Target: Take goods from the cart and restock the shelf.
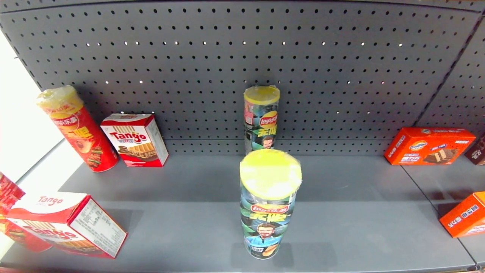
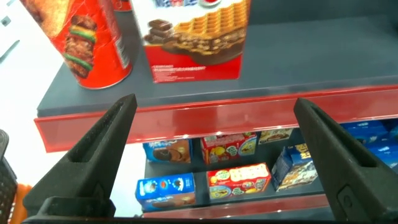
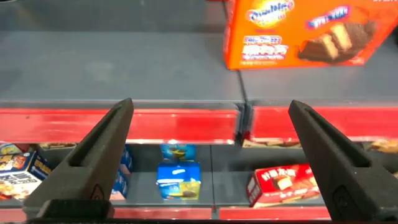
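A tall chip can with a yellow lid is standing in the lower middle of the frame, near the front of the gray shelf. A second can is standing behind it, by the back wall. The left gripper and the right gripper are both hanging before the red shelf edge, jaws wide, holding nothing. Such a can is probably light, smooth and tippy, so gripping it gently around its middle, not the lid, looks best.

Four cans, two wafers, two orange boxes
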